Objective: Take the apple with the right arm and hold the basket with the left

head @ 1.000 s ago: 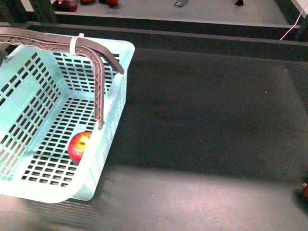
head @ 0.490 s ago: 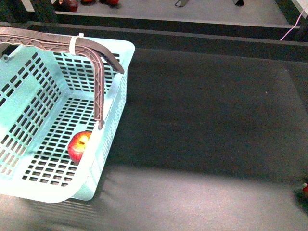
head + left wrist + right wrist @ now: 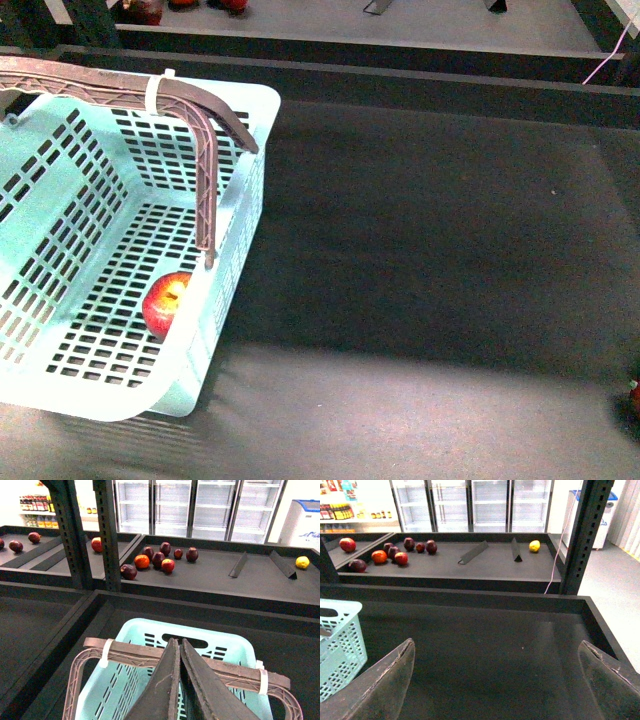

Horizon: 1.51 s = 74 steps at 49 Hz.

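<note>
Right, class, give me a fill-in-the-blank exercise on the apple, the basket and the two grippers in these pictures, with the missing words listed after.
1. The apple lies inside the ____, against its wall.
2. The left gripper is ____, its fingers pressed together above the basket's handle.
3. The right gripper is ____, with nothing between its fingers.
4. The basket is pale mint-aqua and the apple is mostly ____.

Missing words: basket; shut; open; red

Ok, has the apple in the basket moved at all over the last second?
No. In the front view the apple sits at the same spot on the slotted floor of the basket, just below the foot of the handle, as in both earlier pictures.
</note>
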Each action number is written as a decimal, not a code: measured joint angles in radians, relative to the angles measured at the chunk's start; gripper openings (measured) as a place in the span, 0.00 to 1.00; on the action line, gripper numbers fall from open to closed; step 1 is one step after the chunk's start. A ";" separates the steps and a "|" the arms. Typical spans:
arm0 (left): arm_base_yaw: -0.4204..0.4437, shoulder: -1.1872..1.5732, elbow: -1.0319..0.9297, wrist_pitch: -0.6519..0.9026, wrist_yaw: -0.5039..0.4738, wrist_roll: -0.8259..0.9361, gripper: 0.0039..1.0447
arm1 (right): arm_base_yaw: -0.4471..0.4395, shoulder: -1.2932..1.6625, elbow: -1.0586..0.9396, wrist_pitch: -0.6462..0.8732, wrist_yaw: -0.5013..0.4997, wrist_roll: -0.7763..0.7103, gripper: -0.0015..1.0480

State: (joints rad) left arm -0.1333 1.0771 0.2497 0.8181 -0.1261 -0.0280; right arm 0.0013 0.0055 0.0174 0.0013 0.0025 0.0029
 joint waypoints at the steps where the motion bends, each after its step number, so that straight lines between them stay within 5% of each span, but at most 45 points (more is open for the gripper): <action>1: 0.004 -0.013 -0.010 0.000 0.003 0.003 0.03 | 0.000 0.000 0.000 0.000 0.000 0.000 0.92; 17: 0.128 -0.262 -0.152 -0.108 0.118 0.016 0.03 | 0.000 0.000 0.000 0.000 0.000 0.000 0.92; 74: 0.129 -0.841 -0.235 -0.581 0.126 0.017 0.03 | 0.000 0.000 0.000 0.000 0.000 0.000 0.92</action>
State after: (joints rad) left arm -0.0040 0.2359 0.0151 0.2371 -0.0002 -0.0109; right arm 0.0013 0.0055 0.0174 0.0013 0.0025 0.0029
